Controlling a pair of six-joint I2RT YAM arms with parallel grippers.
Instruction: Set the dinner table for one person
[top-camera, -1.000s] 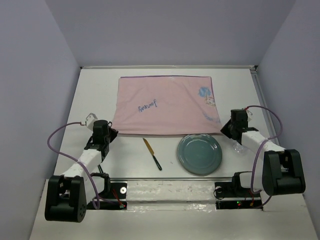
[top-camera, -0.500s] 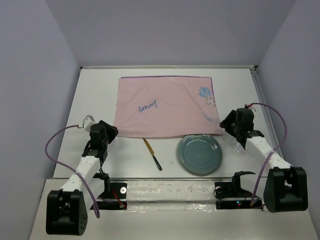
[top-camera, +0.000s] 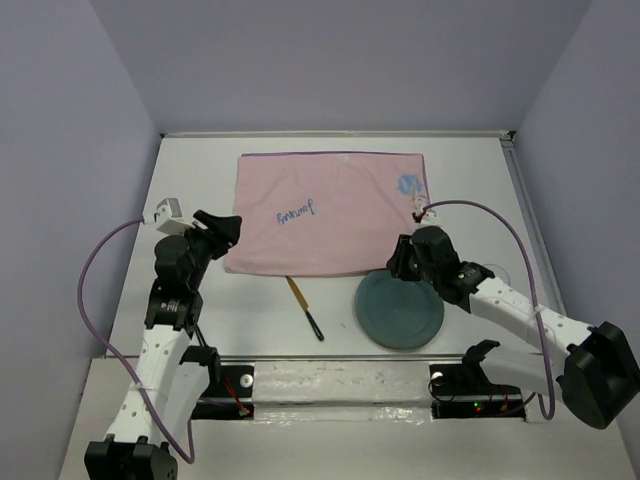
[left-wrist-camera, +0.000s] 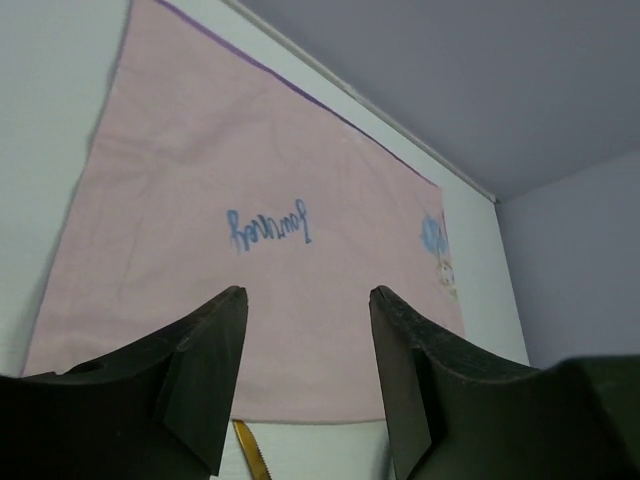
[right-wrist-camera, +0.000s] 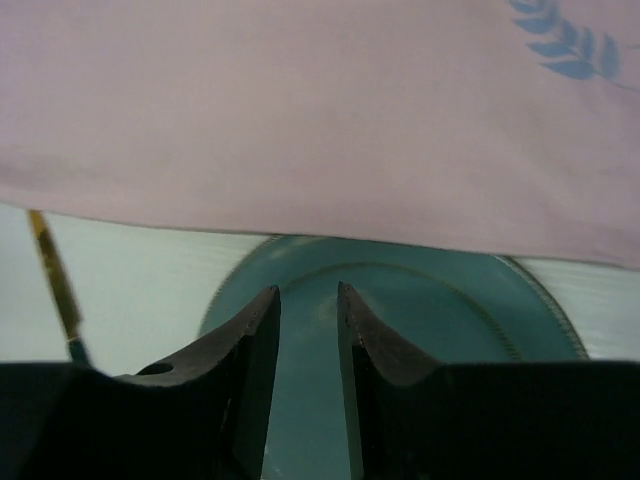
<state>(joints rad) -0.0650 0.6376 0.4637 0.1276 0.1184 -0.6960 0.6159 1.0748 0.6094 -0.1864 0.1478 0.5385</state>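
Broadly, the dinner table lies left-right; left claw wide open, right claw slightly, both empty.

The left arm stood raised, and the left gripper pointed forward with fingers spread wide. The right arm lay low, angled inward. The right gripper showed only a narrow gap.

Both are built alike: the left white-and-black arm and the right white-and-black arm have smooth white link shells joined by black joint housings. A thin purple cable loops off the left one from a small white plug block, and a matching purple lead arcs over the right. The left black gripper and right black gripper carry matte, wedge-shaped fingers with bevelled inner faces.
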